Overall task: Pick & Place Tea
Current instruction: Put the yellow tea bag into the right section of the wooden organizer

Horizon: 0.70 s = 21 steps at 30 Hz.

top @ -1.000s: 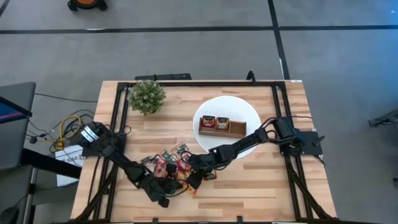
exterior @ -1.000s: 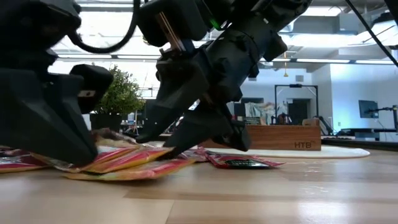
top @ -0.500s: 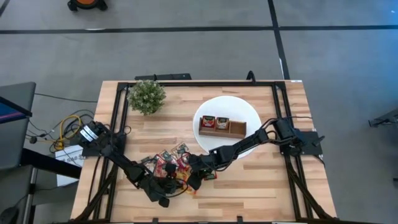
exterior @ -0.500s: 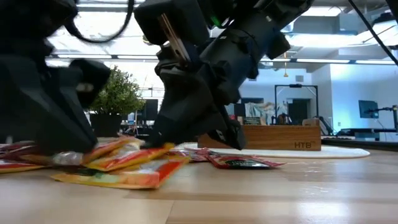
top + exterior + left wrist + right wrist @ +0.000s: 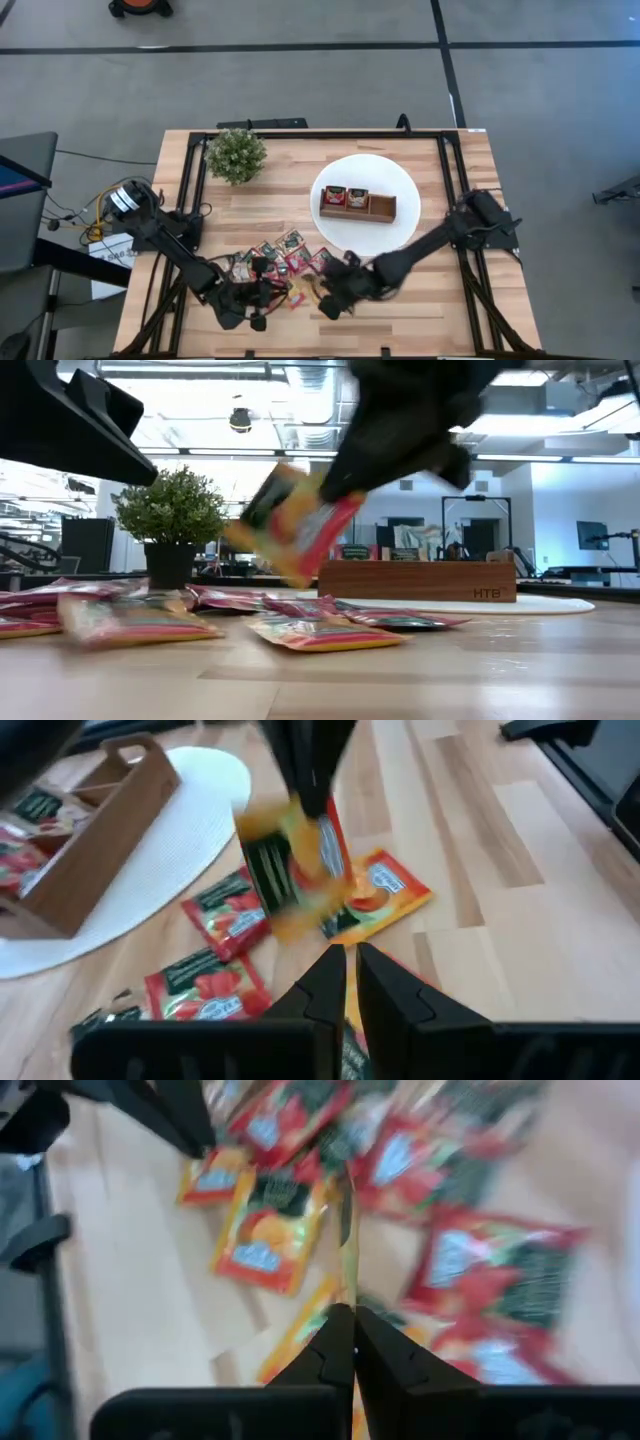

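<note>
- High view: sachets (image 5: 285, 268) scattered near the table's (image 5: 440, 310) front edge, left of centre. Right gripper (image 5: 330, 298) just right of the pile, left gripper (image 5: 255, 300) at its left side. Tray (image 5: 357, 203) on the plate (image 5: 400, 180): two left compartments hold sachets, the right one looks empty.
- Low view: one orange-red sachet (image 5: 290, 525) hangs tilted off the table, pinched at its top edge by the right gripper. The rest lie flat.
- Left wrist view: left gripper (image 5: 347, 982) nearly closed, nothing between its fingers; same sachet (image 5: 295, 870) dangles ahead.
- Right wrist view: right gripper (image 5: 344, 1342) clamped on the sachet's thin edge.
- Handling, my read: light, floppy, slick foil. Pinch an edge, since it swings and could slip.
</note>
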### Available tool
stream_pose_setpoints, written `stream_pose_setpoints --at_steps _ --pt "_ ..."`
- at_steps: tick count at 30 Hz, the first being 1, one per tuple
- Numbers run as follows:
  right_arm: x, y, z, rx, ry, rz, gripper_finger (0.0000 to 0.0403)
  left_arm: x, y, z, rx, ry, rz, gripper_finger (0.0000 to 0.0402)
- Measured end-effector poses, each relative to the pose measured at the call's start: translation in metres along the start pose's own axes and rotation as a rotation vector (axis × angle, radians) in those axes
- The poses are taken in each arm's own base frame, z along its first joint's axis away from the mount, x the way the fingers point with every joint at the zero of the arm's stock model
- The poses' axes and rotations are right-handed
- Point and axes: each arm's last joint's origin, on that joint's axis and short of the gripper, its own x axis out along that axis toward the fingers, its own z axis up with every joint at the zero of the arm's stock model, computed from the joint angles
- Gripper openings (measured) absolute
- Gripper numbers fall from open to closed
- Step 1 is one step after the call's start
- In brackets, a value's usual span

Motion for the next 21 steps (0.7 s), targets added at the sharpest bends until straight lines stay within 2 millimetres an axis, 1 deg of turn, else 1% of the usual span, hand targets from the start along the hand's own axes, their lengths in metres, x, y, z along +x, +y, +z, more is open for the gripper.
stream_pose_setpoints --at_steps 2,4,8,10,12,15,18,21 --pt "-0.010 0.000 -0.013 0.002 -0.093 -0.042 0.0000 0.000 0.001 0.001 -0.022 0.013 -0.038 0.0021" --pt "-0.020 -0.003 -0.029 0.016 -0.182 -0.087 0.0000 0.002 0.002 0.002 -0.034 0.008 -0.026 0.0021" --pt "-0.031 -0.006 -0.058 0.028 -0.360 -0.117 0.0000 0.005 0.007 0.005 -0.081 -0.056 0.121 0.0021" --pt "-0.033 -0.006 -0.067 0.017 -0.428 -0.118 0.0000 0.009 0.012 0.007 -0.093 -0.067 0.161 0.0021" --pt "-0.035 -0.005 -0.073 -0.007 -0.475 -0.127 0.0000 0.015 0.017 0.011 -0.079 -0.067 0.141 0.0025" --pt "-0.035 -0.004 -0.074 -0.031 -0.509 -0.140 0.0000 0.028 0.026 0.017 -0.045 -0.039 0.004 0.0045" --pt "-0.036 0.000 -0.073 -0.054 -0.529 -0.126 0.0000 0.041 0.040 0.025 -0.061 -0.046 -0.128 0.0086" --pt "-0.040 0.005 -0.071 -0.091 -0.563 -0.117 0.0000 0.050 0.053 0.031 -0.039 -0.072 -0.115 0.0137"
